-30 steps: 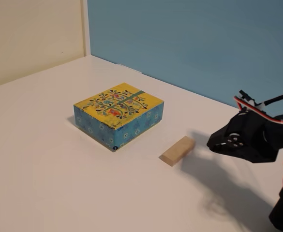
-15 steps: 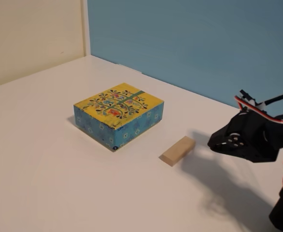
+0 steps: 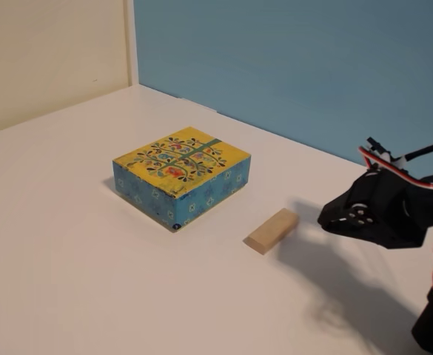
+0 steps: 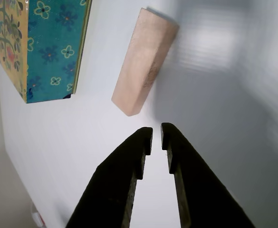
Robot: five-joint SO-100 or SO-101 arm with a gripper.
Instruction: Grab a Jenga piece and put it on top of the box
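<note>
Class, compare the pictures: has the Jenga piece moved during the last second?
No. The Jenga piece lies in the same spot, right of the box.

1. A white table (image 3: 68, 244) fills the fixed view, plain and matte.
2. A blue wall (image 3: 290, 66) stands behind it.
3. A cream wall (image 3: 46, 52) meets the blue one at the left corner.

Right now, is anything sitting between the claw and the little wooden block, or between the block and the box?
Nothing visible. In the wrist view only bare white table separates the claw from the pale tan wooden block. The fixed view shows clear table between the block and the yellow-topped, blue-sided box.
</note>
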